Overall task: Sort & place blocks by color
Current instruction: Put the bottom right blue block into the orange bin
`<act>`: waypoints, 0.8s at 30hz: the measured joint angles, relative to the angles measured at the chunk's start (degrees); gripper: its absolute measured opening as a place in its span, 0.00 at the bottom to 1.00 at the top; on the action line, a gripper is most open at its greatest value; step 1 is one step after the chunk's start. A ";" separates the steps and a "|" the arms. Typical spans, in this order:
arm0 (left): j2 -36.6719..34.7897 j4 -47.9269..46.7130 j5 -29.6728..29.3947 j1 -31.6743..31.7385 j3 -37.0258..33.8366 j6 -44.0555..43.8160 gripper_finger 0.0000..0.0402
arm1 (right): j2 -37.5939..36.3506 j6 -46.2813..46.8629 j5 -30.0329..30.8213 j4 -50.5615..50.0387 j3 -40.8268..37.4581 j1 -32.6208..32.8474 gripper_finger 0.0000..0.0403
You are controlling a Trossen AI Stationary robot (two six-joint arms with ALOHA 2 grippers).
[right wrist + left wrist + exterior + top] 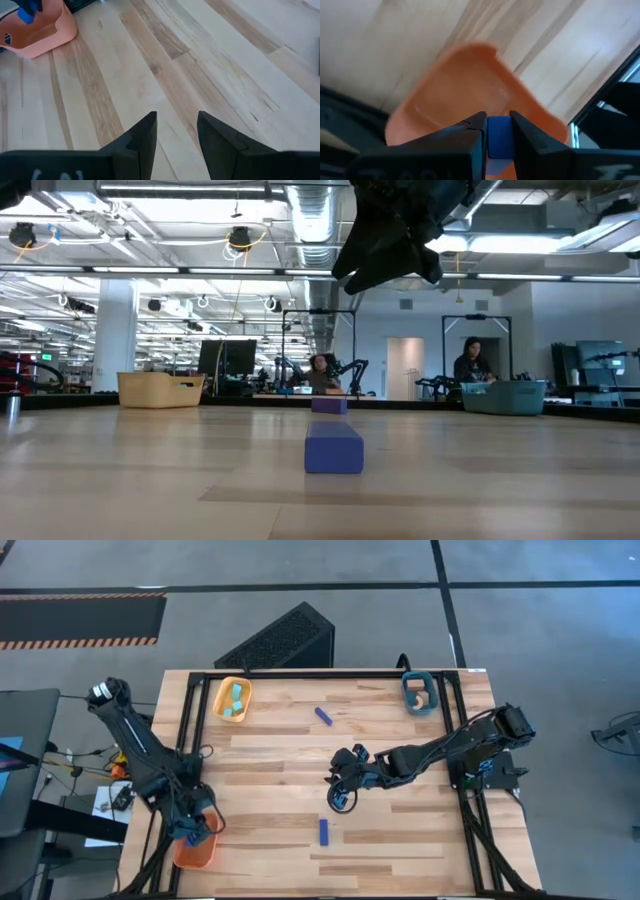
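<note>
Two arms over the table [400, 710], seen from above. Left arm folded along the frame's left edge, elbow high toward the upper left, forearm angled down to the lower left corner, left tool [196, 828] poised over the orange tray [190, 856]. Clamped between its fingers [472, 131], a dark blue block [499, 137], hanging just above the tray's hollow in the left wrist view.

Right arm stretched from the frame's right side toward the centre, forearm nearly level, wrist bent downward, right tool [343, 795] just below mid-frame. Fingers [145, 135] parted, with only bare wood showing between them.

Two more dark blue blocks lying loose: one [324, 831] below the right tool, slightly left of it, nearest and largest in the low view [334, 450]; the other [322, 715] in the upper middle, tilted. Cyan blocks [234, 700] gathered in the yellow-orange tray [218, 691] at upper left. Tan block [421, 697] resting in the teal tray [409, 682] at upper right.
</note>
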 joint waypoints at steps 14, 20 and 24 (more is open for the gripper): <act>4.06 5.54 0.63 -5.90 -1.43 -9.20 0.09 | 0.00 0.47 0.12 0.70 0.00 -0.42 0.40; 4.06 5.46 0.62 -6.44 -1.43 -12.13 0.17 | 0.00 2.58 0.11 1.92 0.00 -0.37 0.43; 4.06 5.38 0.72 -6.44 -1.43 -12.80 0.23 | -0.02 2.60 0.11 2.23 0.00 -0.39 0.44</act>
